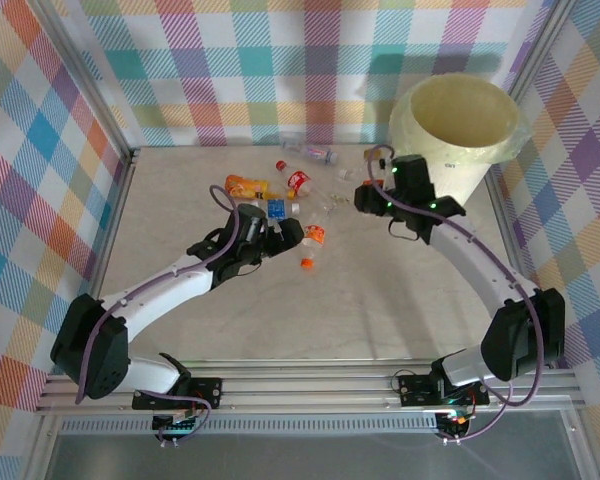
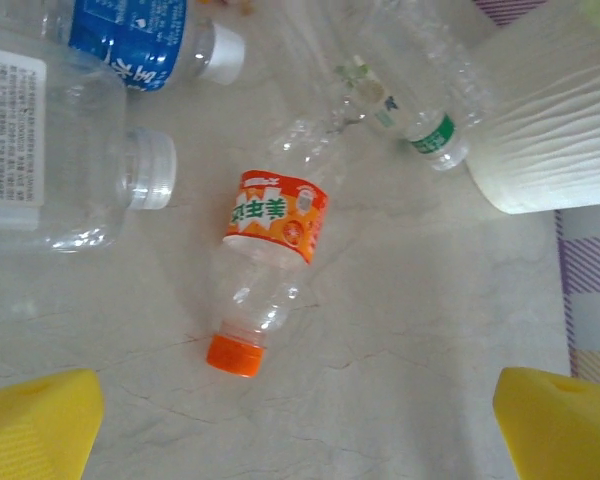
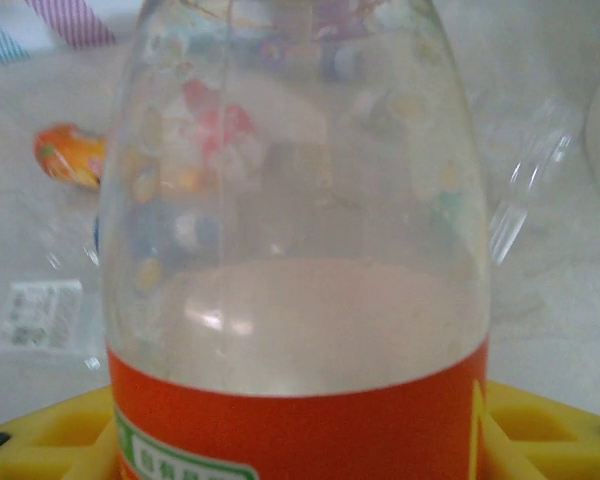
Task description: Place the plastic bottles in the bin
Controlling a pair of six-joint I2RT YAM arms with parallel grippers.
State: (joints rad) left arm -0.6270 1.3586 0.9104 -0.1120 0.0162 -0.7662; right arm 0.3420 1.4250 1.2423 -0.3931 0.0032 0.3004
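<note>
- Plastic bottles [image 1: 300, 185] lie in a loose cluster mid-table [image 1: 380, 300], apart from the bin [image 1: 455, 125] at the far right corner.
- Held bottle [image 3: 300, 200]: clear, orange-red label at its lower end, seated between the yellow fingers [image 3: 70, 425]. The right gripper [image 1: 366, 198] has its jaws clenched on it.
- Key relation: in the top view the bin wall stands just beyond and to the right of the right gripper. The right arm is much the nearer arm. Judgement: the bottle must rise over the rim before the jaws let go.
- Orange-capped bottle [image 2: 270, 250]: lying flat just ahead of the left gripper [image 2: 300, 430], whose jaws are spread wide and grasp nothing. Its long axis runs away from the gripper, cap end nearest, roughly square to the closing line and slightly left of centre.
- Writing: its orange label carries green-and-white Chinese characters, not read with confidence. The held bottle has a green-outlined box, too blurred to read.
- Neighbours: blue-labelled bottle [image 2: 130, 25] with a white cap. Clear bottle [image 2: 40, 140] with small print, too fine to read.
</note>
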